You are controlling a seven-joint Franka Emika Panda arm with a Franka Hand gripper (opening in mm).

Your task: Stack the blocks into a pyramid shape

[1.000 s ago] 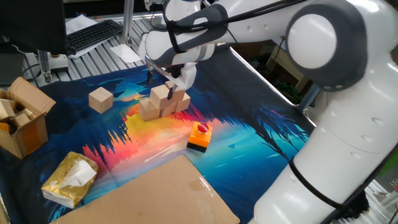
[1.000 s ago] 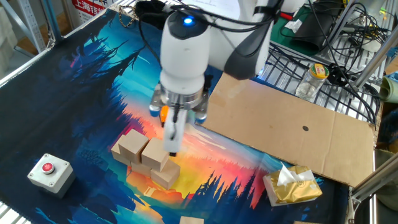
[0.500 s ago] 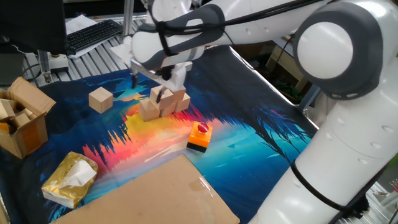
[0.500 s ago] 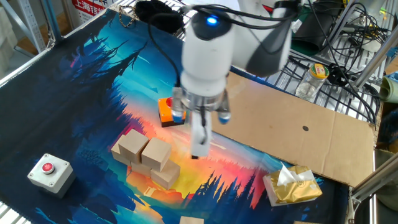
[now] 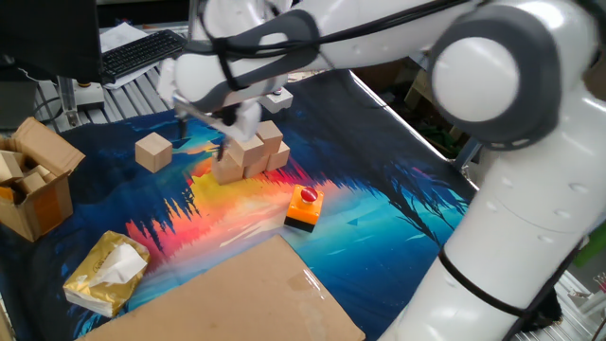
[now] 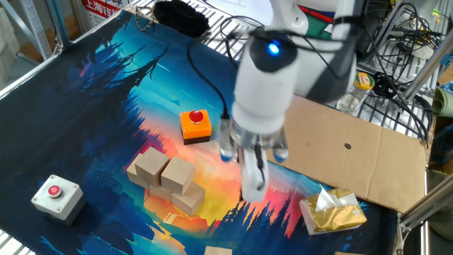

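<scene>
Several light-tan wooden blocks [image 5: 250, 154] stand together in two tiers on the colourful mat; they also show in the other fixed view [image 6: 167, 179]. One loose block [image 5: 152, 151] lies to the left of the stack, and its top edge peeks in at the bottom of the other fixed view [image 6: 218, 250]. My gripper [image 6: 253, 193] hangs fingers-down above the mat, clear of the stack and empty. In the one fixed view the gripper [image 5: 227, 142] is blurred at the stack's left side. The blur hides how the jaws stand.
An orange-and-black box with a red button [image 5: 304, 207] sits near the stack. A grey button box [image 6: 55, 195], a gold tissue pack [image 6: 331, 211], a cardboard sheet [image 6: 347, 145] and an open cardboard box [image 5: 33, 180] lie around the mat.
The gripper has moved sideways away from the stack, empty. The stack and the loose block have not moved.
</scene>
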